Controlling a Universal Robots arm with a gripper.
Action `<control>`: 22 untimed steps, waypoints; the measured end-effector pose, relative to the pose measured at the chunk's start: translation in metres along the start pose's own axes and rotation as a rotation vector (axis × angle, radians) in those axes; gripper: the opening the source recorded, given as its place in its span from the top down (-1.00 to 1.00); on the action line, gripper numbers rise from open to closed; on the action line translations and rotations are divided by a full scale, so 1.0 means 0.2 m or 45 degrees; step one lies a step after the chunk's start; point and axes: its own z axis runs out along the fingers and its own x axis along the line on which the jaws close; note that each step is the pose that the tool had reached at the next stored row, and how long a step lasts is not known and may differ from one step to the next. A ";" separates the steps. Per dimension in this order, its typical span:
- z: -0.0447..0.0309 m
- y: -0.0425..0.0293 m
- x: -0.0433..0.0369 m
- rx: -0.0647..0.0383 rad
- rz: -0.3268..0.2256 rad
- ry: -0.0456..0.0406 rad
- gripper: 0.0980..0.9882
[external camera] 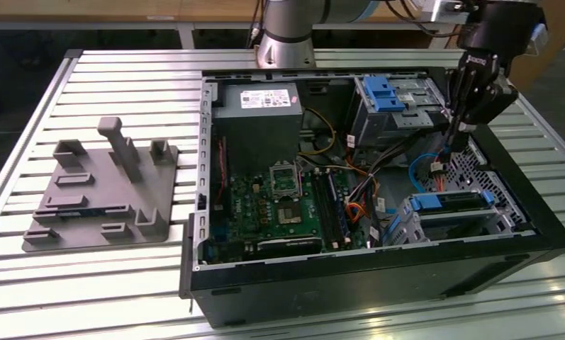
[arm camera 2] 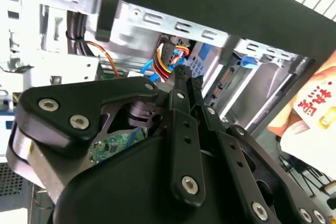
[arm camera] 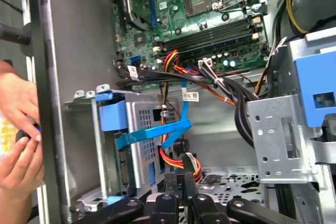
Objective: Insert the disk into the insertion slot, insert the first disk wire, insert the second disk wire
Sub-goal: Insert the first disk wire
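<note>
Above the slot (external camera: pixel 426 228), inside the open case (external camera: pixel 358 276): the arm comes in from behind the case and slants down, wrist high, gripper (external camera: pixel 449 150) pointing steeply down into the gap just behind the slot.

Claw: the fingers (arm camera 2: pixel 181 85) are pinched together on the plug end of the wire (external camera: pixel 437 168), a red, yellow and black bundle. In both wrist views the bundle sits at the fingertips. The plug hangs just behind the slot, near it but apart from it.

Disk (external camera: pixel 449 201): seated flat in the slot, with its blue carrier showing at both ends.

Blue wire (arm camera: pixel 157 132): a flat ribbon slung across the slot's perforated wall in the first wrist view, just beside the gripper (arm camera: pixel 184 162).

Hands (arm camera: pixel 18 103): a person's two hands sit outside the case wall beside the slot in the first wrist view.

Grey fixture (external camera: pixel 103 191): on the table (external camera: pixel 121 71), well apart from the slot, outside the case.
</note>
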 end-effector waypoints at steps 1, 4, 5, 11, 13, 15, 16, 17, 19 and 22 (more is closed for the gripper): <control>-0.007 0.000 0.011 0.000 0.000 -0.002 0.85; -0.022 0.000 0.040 0.000 0.000 -0.012 0.85; -0.023 0.000 0.049 0.000 -0.001 -0.018 0.85; 0.005 0.007 0.125 0.000 -0.001 -0.021 0.85; 0.016 0.008 0.151 0.000 -0.001 -0.021 0.85; 0.028 0.010 0.178 0.000 -0.001 -0.021 0.85; 0.035 0.009 0.194 0.000 -0.001 -0.021 0.85; 0.043 0.009 0.211 0.000 -0.001 -0.021 0.85; 0.058 0.007 0.244 0.000 -0.001 -0.021 0.85; 0.070 0.003 0.263 0.007 0.000 -0.038 0.85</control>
